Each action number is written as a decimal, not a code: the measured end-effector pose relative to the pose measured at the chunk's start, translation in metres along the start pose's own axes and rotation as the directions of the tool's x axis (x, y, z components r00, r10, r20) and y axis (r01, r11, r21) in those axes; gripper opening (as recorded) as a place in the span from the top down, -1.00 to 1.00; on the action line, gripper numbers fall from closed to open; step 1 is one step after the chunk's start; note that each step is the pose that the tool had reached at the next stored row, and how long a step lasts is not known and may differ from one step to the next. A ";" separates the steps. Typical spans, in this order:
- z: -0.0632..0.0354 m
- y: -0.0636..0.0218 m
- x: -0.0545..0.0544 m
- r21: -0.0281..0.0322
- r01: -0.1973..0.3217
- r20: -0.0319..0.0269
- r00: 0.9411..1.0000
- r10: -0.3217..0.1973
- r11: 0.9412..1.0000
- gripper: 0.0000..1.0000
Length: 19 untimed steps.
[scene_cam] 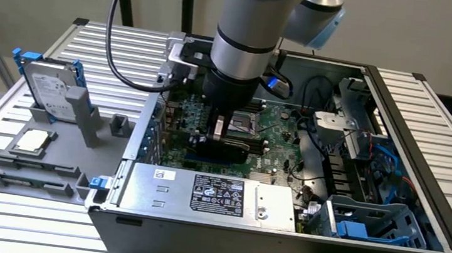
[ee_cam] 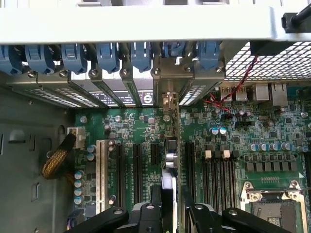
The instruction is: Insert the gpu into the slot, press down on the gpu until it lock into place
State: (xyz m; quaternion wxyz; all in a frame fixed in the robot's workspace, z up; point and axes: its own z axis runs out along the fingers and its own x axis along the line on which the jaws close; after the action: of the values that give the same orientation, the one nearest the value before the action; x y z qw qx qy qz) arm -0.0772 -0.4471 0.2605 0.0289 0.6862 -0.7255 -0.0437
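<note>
- the gripper (scene_cam: 223, 137) hangs straight down from the arm into the open computer case (scene_cam: 280, 252), over the middle of the green motherboard (scene_cam: 281, 123).
- its fingers (ee_cam: 146, 218) are part open, one on each side of the gpu (ee_cam: 169, 155).
- in the wrist view the gpu stands on edge between the two black fingers and runs away from the gripper (ee_cam: 170, 213) toward the case's rear wall, where its metal bracket (ee_cam: 167, 94) sits in line with the row of blue clips (ee_cam: 107, 56).
- whether the finger pads touch the card's sides cannot be told.
- in the exterior view the gpu (scene_cam: 232, 151) is the black block right under the fingertips, upright on the board.
- a thin line of blue, the slot (scene_cam: 212, 160), shows just under the card's lower edge, so the card sits along it; whether it is locked cannot be told.
- black slots (ee_cam: 136, 167) and one white slot (ee_cam: 101, 167) lie parallel beside the card.
- the silver power-supply box (scene_cam: 210, 194) lies just beyond the card, toward the case's near wall in the exterior view.
</note>
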 end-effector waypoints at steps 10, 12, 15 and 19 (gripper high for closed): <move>0.0006 -0.0017 0.000 -0.016 0.000 -0.001 1.000 0.000 1.000 0.47; 0.0002 -0.0025 0.000 -0.017 -0.001 -0.001 1.000 0.000 1.000 0.47; 0.0000 -0.0031 0.000 -0.019 -0.001 -0.001 1.000 0.001 1.000 0.47; -0.0002 -0.0033 -0.001 -0.021 0.000 -0.001 1.000 0.000 1.000 0.47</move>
State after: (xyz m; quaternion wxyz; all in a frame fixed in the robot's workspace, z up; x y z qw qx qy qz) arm -0.0739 -0.4467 0.2603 0.0365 0.6858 -0.7251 -0.0507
